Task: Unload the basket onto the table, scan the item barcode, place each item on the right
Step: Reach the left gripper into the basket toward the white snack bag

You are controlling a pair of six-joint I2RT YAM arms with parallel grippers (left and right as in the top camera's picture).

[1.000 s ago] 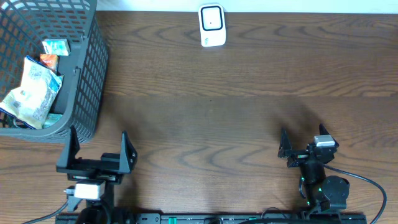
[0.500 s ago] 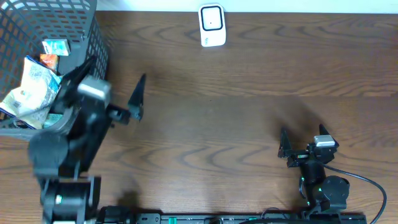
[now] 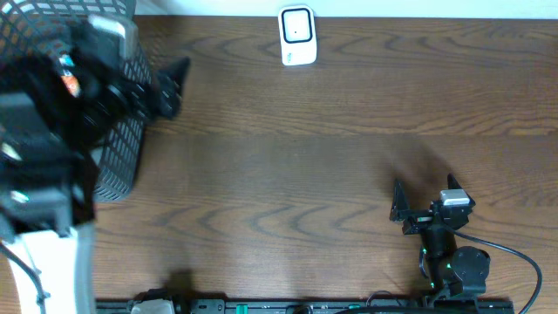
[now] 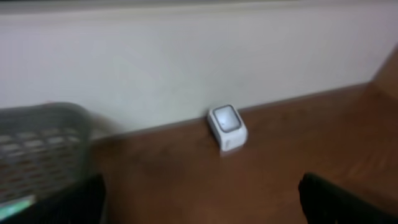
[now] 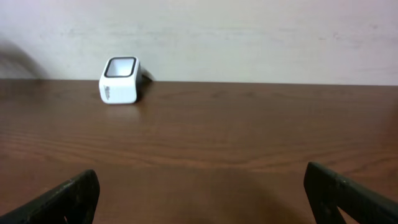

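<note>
from overhead the grey basket at 10 o'clock is largely covered by the blurred left arm, and only a scrap of an orange item is seen inside it. in the left wrist view the basket's rim is shown at 8 o'clock, a bit of a white-and-teal item showing in it. the white scanner is set at 12 o'clock on the tabletop (it is seen in all three views). the left end effector is spread apart with nothing held, as is the right end effector at 5 o'clock.
</note>
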